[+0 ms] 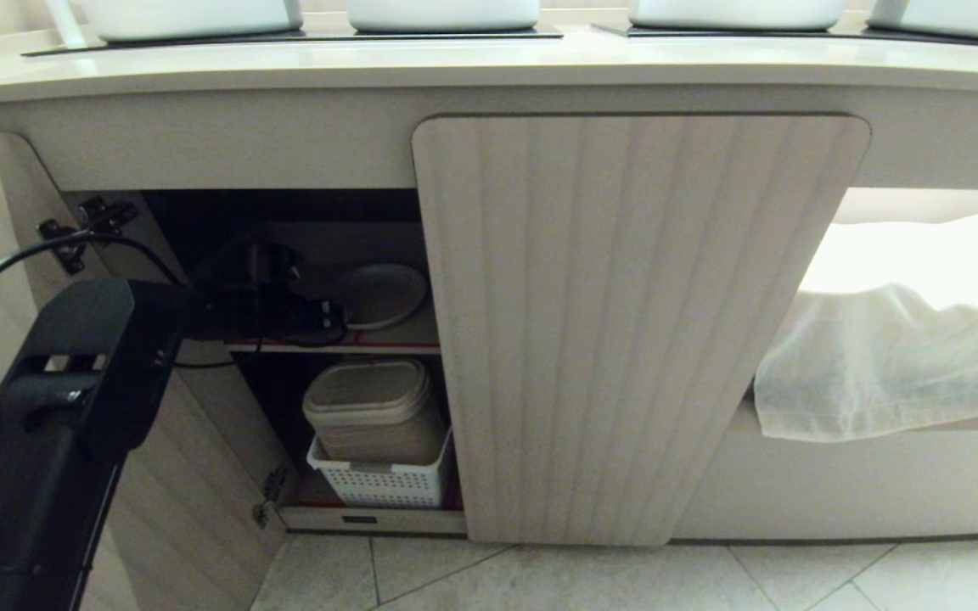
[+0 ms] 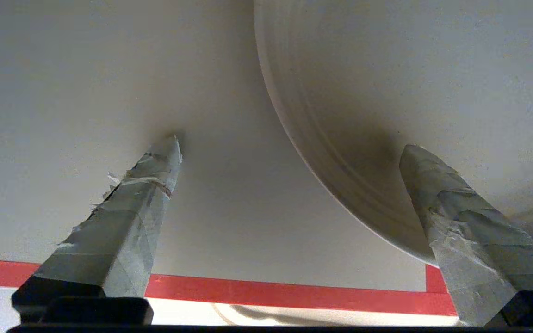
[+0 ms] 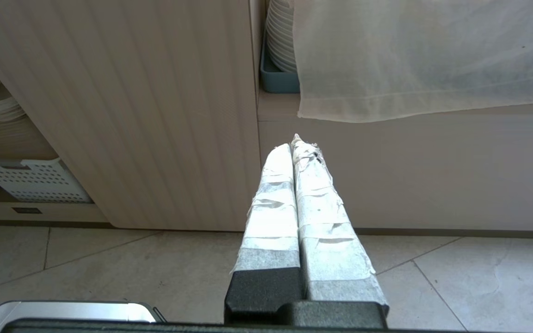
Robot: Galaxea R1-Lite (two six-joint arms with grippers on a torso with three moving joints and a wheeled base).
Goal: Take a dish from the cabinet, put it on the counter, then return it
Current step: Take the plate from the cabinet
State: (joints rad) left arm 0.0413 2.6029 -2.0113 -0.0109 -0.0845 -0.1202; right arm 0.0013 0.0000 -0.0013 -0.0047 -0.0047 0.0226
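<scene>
Left arm reaches into the open left bay of the low beige cabinet with vertically fluted, round-cornered doors (image 1: 637, 331). Left end effector (image 2: 289, 152) is inside on the upper, red-edged inner shelf (image 2: 271, 293), its taped grey fingers (image 2: 132, 222) spread fully wide, holding nothing. One finger rests over bare shelf, the other sits over the rim of the plain off-white round matte plate with a low raised rim (image 2: 387, 92); whether it touches the rim cannot be told. In the head view the plate (image 1: 380, 294) lies flat on that upper shelf, just right of the black end effector (image 1: 319, 316) and close to the edge of the closed right door.

Below the shelf: a beige lidded plastic container (image 1: 374, 407) standing in a white perforated plastic basket (image 1: 383, 484) on the cabinet floor. The left door is swung open at far left, black hinges (image 1: 86, 225) showing.

Long smooth cream-white worktop (image 1: 489, 64) runs across the top, with black inset panels (image 1: 294, 38) carrying white rounded vessels (image 1: 442, 13).

Right of the cabinet, a white cloth (image 1: 896, 365) hangs over the plain-fronted unit; the right wrist view shows a stack of white plates (image 3: 280, 37) in a blue-grey tray (image 3: 278, 81) behind it.

Right end effector (image 3: 296, 143) is parked low over the pale tiled floor (image 3: 109, 273), pointing at the plain-fronted unit, fingers pressed together, empty.

No readable writing, brands or labels anywhere.
</scene>
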